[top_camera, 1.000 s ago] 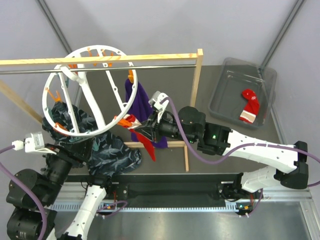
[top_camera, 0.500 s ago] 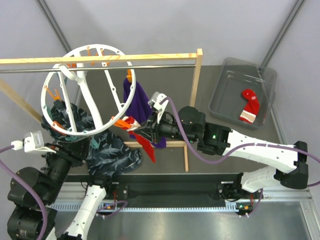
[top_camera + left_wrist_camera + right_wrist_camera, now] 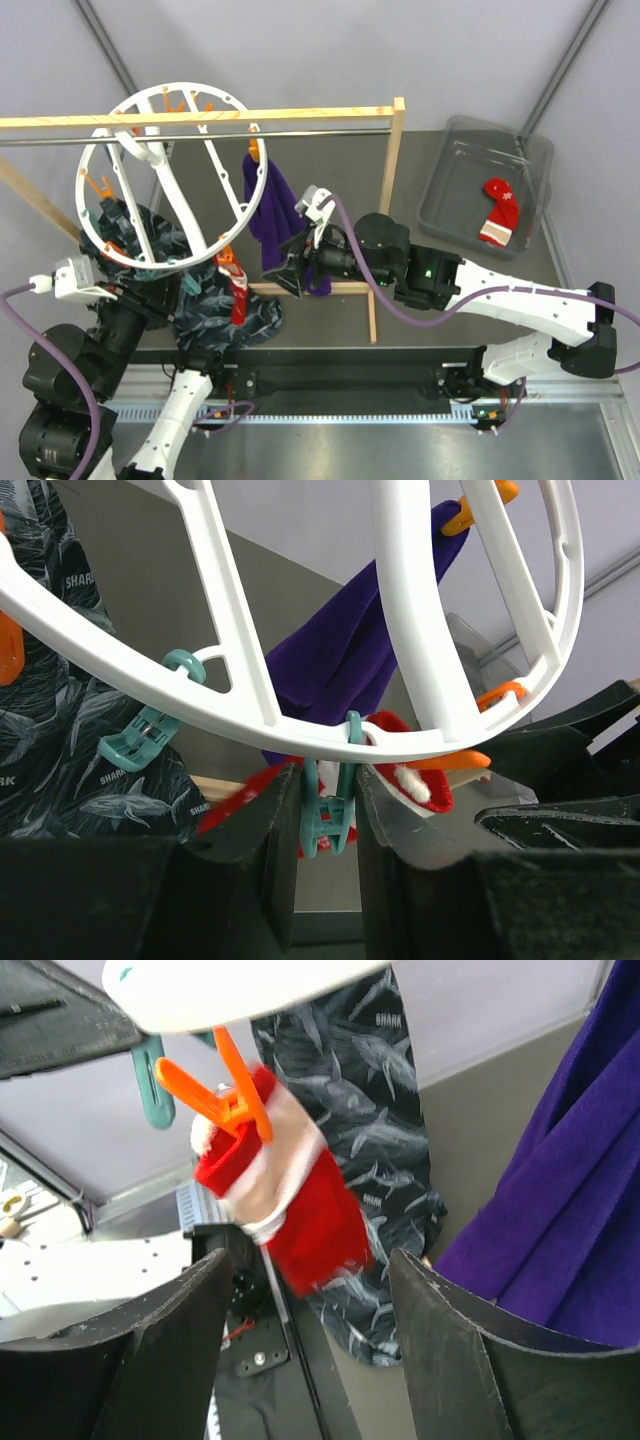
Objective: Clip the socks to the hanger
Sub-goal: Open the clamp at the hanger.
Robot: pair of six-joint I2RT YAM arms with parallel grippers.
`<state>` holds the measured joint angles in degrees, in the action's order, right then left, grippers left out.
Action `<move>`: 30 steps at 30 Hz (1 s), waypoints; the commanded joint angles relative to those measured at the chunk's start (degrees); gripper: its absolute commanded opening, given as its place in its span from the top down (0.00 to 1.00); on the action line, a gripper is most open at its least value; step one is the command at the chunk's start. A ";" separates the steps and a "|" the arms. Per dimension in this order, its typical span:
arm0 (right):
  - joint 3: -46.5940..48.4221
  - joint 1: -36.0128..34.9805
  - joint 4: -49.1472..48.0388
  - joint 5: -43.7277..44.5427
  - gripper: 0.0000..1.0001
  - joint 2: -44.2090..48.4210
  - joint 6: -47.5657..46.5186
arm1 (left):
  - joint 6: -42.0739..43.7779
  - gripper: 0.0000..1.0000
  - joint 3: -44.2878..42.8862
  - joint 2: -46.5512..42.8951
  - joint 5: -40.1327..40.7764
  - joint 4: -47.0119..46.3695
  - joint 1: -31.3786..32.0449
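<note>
The white ring hanger [image 3: 82,200] hangs from the rack's rail. A red sock [image 3: 236,290] dangles from an orange clip [image 3: 225,1095] at the ring's lower right rim. A purple sock [image 3: 272,208] hangs from another orange clip further round. My left gripper [image 3: 326,780] is shut on a teal clip [image 3: 328,820] under the hanger's rim [image 3: 240,630]. My right gripper [image 3: 310,1270] stands open just beside the red sock [image 3: 300,1210], not touching it; in the top view the right gripper [image 3: 292,275] is right of that sock. Another red sock [image 3: 500,210] lies in the bin.
A wooden-framed rack [image 3: 300,113] with a metal rail spans the back; its post [image 3: 385,220] stands right of my right gripper. Dark shark-patterned fabric [image 3: 225,310] hangs under the ring. A grey bin [image 3: 440,195] sits at the far right.
My right gripper has opened and let go of the red sock, which now hangs from the orange clip. The ring has swung left. My left gripper has closed on the teal clip.
</note>
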<state>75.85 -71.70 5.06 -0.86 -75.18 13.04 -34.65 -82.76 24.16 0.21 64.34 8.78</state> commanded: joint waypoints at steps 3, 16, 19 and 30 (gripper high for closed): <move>3.33 0.51 0.39 -5.62 0.36 0.12 -0.65 | -0.85 1.00 1.02 0.62 0.85 -3.25 -0.16; 12.74 -10.48 -9.18 -6.79 0.36 -12.17 -5.13 | -5.07 1.00 -0.56 0.27 0.41 -1.41 -0.16; 13.00 -10.48 -12.52 -4.33 0.39 -14.64 -4.60 | -5.16 1.00 -1.08 -0.08 0.41 -0.97 -0.16; 16.61 -9.86 -17.01 0.60 0.56 -20.09 -3.02 | -4.98 1.00 -1.88 -0.70 0.14 -0.62 -0.16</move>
<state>88.68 -82.06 -7.22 -2.04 -95.22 9.26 -39.16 -83.48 24.01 -0.16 64.75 8.78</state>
